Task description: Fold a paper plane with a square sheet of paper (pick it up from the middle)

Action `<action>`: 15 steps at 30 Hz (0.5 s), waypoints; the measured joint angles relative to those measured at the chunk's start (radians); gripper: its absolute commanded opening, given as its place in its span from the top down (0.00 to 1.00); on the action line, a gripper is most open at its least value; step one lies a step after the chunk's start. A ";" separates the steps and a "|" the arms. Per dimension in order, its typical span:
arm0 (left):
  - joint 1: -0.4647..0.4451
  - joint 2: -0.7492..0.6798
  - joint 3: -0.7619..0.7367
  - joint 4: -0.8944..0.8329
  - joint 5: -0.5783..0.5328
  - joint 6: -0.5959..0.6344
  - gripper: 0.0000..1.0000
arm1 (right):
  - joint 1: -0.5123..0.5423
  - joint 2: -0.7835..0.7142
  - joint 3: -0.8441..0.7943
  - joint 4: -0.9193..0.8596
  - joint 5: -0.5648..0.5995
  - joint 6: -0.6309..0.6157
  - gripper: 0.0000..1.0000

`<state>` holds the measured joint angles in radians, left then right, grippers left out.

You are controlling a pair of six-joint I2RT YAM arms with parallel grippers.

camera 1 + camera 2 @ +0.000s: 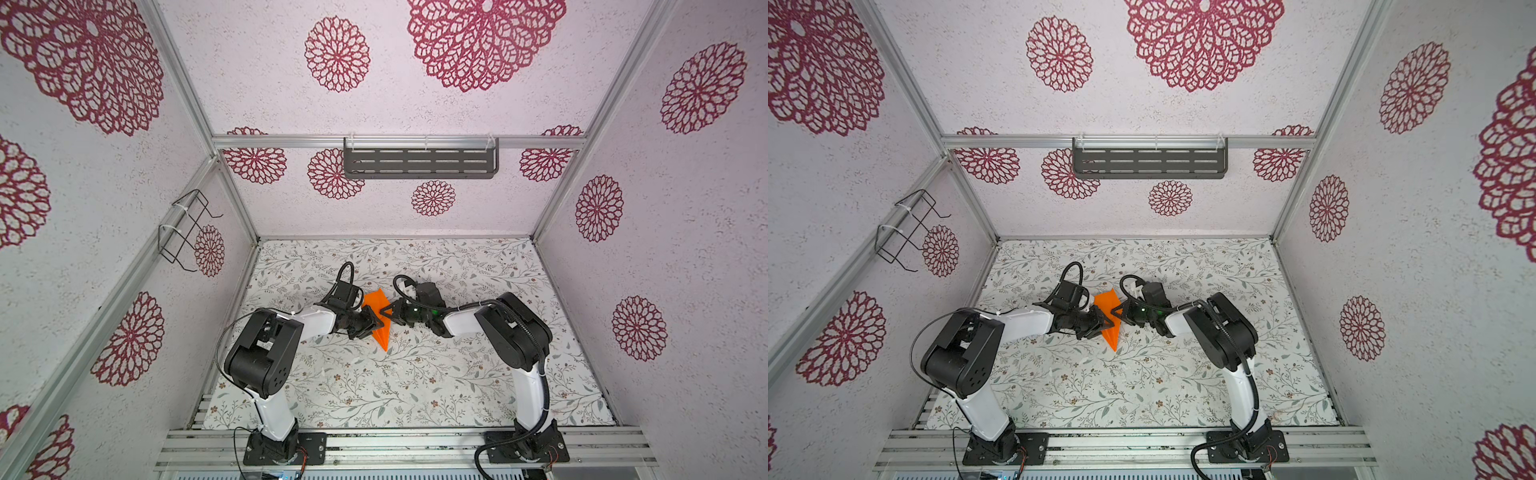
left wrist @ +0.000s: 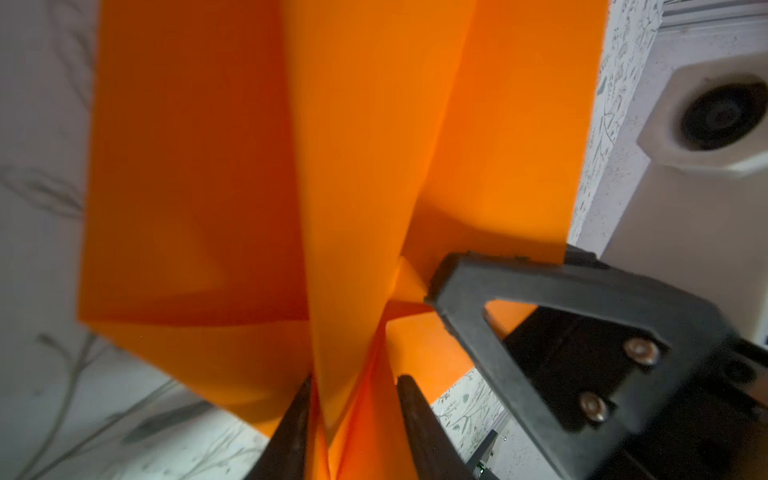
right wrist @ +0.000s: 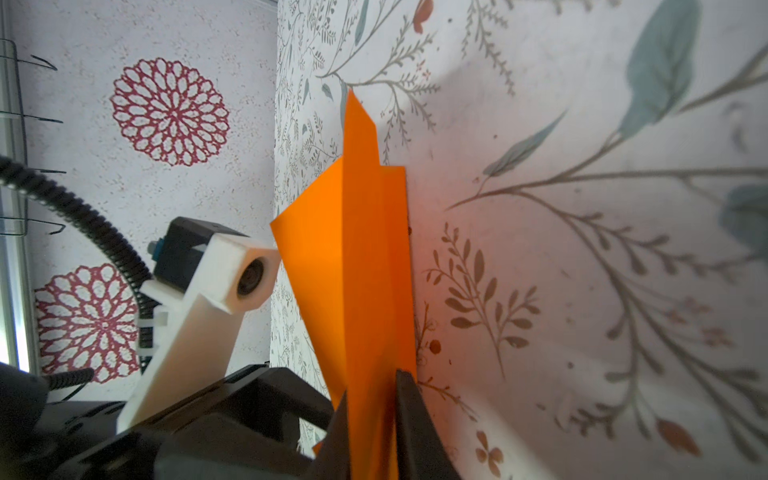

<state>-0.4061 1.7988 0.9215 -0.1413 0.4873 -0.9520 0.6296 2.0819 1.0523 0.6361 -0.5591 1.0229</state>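
The paper plane (image 1: 375,301) (image 1: 1108,300) is a bright orange folded dart held on edge above the middle of the floral table, nose towards the front. My left gripper (image 1: 377,323) (image 1: 1105,322) reaches in from the left. In the left wrist view its jaws (image 2: 354,376) stand apart around the plane's (image 2: 353,166) lower folds. My right gripper (image 1: 388,312) (image 1: 1119,311) meets it from the right. In the right wrist view its jaws (image 3: 370,382) stand slightly apart with the plane's (image 3: 361,249) edge between them. No flat square sheet of paper shows.
The floral table cover (image 1: 415,374) spreads around both arms. A black slotted shelf (image 1: 419,160) hangs on the back wall and a wire rack (image 1: 187,228) on the left wall. The right gripper's finger (image 2: 465,274) sits close beside the left jaws.
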 measured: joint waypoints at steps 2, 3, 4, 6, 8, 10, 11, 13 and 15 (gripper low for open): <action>0.000 0.006 0.010 -0.016 -0.010 -0.001 0.79 | 0.000 0.000 0.000 0.002 -0.006 0.000 0.76; 0.000 0.011 0.017 -0.024 -0.015 0.001 0.83 | 0.000 0.000 0.000 0.003 -0.007 -0.001 0.73; 0.000 0.015 0.024 -0.031 -0.021 -0.001 0.87 | 0.000 -0.001 0.000 0.002 -0.006 -0.002 0.71; 0.000 0.019 0.039 -0.055 -0.040 0.006 0.95 | 0.000 -0.009 -0.005 -0.011 0.007 -0.013 0.64; 0.000 0.019 0.054 -0.088 -0.062 0.019 0.99 | -0.002 -0.033 -0.019 -0.048 0.034 -0.040 0.58; 0.000 0.019 0.074 -0.128 -0.087 0.042 1.00 | -0.007 -0.069 -0.030 -0.108 0.071 -0.078 0.53; 0.000 0.018 0.087 -0.159 -0.104 0.060 1.00 | -0.012 -0.095 -0.032 -0.147 0.097 -0.103 0.49; -0.001 0.017 0.114 -0.229 -0.141 0.102 1.00 | -0.024 -0.149 -0.034 -0.211 0.157 -0.152 0.42; -0.002 0.013 0.154 -0.329 -0.193 0.157 1.00 | -0.038 -0.219 -0.044 -0.263 0.233 -0.205 0.36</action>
<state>-0.4080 1.8118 1.0756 -0.4706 0.2947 -0.7948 0.5915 1.8633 1.0080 0.3733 -0.3256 0.8177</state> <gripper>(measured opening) 0.044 0.607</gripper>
